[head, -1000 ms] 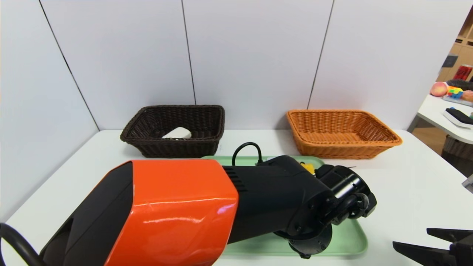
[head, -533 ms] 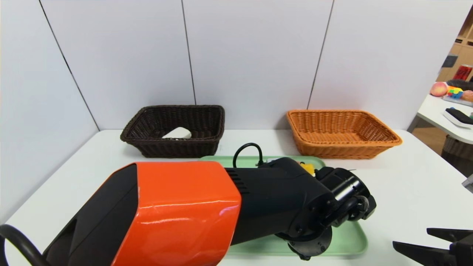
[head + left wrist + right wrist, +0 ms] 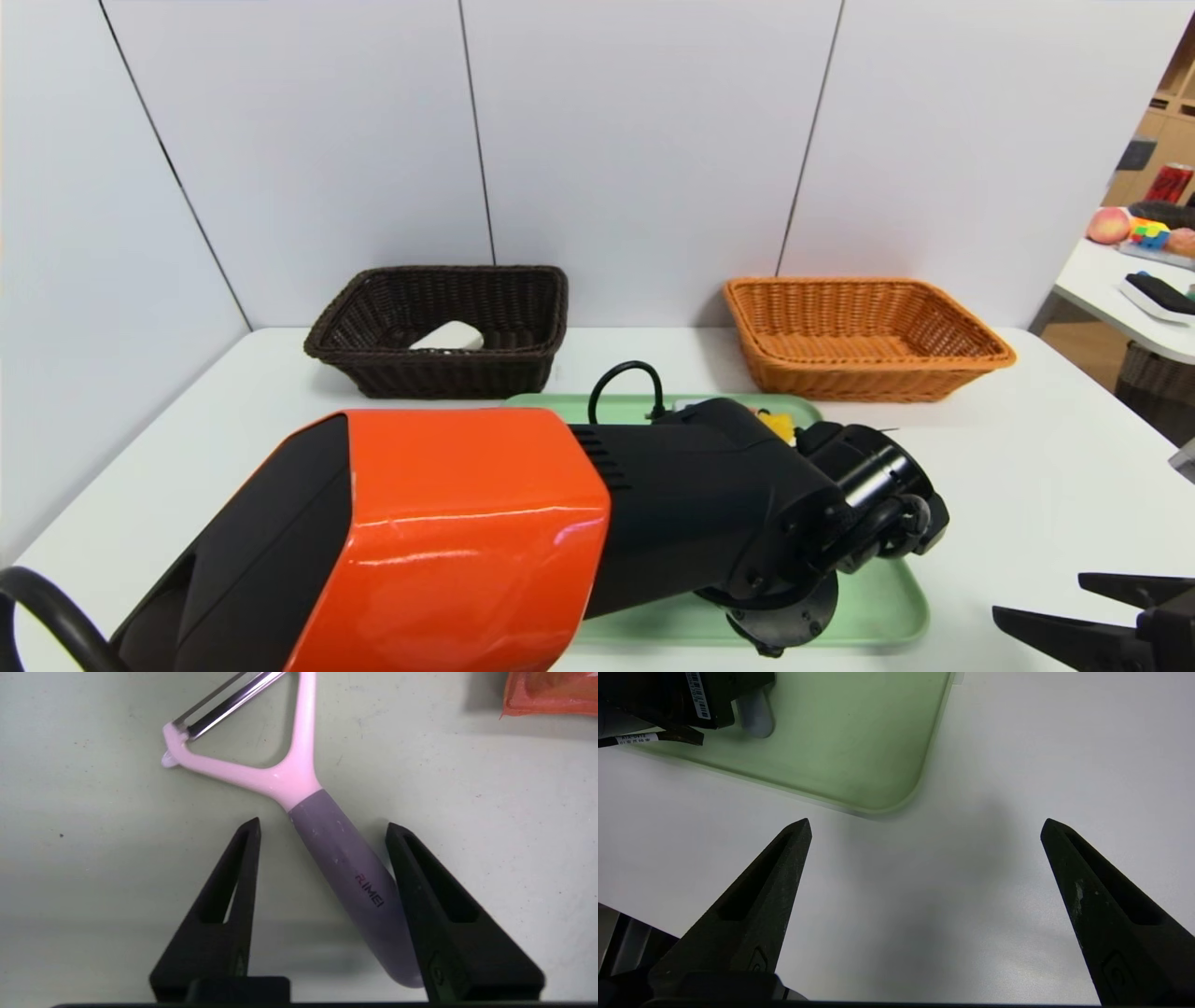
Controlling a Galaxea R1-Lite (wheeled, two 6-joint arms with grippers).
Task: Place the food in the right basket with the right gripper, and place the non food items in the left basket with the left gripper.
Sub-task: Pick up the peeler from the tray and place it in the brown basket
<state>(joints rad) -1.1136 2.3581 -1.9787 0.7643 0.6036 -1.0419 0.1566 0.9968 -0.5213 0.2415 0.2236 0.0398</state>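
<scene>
In the left wrist view, the left gripper (image 3: 323, 820) is seen with its fingers apart, one on each side of the grey handle of the peeler (image 3: 345, 858); no firm grip is shown. The peeler is laid on the green tray (image 3: 878, 607), at the lower centre of the head view. The food (image 3: 777, 425) is partly hidden behind the left arm (image 3: 467, 523). At centre left, a white bar (image 3: 451, 336) is held in the dark basket (image 3: 467, 373); the orange basket (image 3: 868, 378) is placed at centre right. The right gripper (image 3: 927, 823) is parked at lower right, opened wide.
</scene>
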